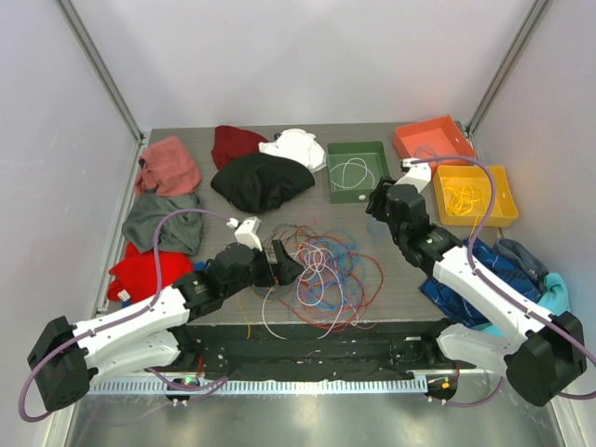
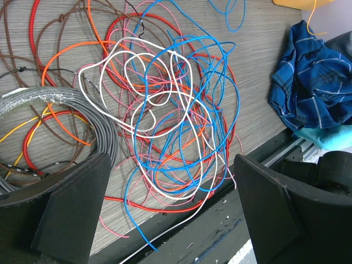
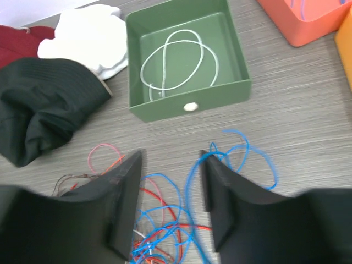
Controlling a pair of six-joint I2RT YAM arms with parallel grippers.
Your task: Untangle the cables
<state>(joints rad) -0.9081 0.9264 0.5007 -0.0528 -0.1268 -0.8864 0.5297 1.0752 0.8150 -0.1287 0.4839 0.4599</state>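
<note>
The cables lie as one tangle of red, blue, white, pink and orange wire at the table's near middle. In the left wrist view the cables spread below my left gripper, which is wide open with nothing between its fingers. A grey coiled bundle lies to their left. My left gripper hovers at the tangle's left side. My right gripper sits past the tangle's far right, near the green box. My right gripper is open; a loose blue cable runs by its right finger, ungripped.
A green box holds a white cable. An orange box and a yellow box stand at the back right. Garments ring the table: black, white, pink, grey, red, blue plaid.
</note>
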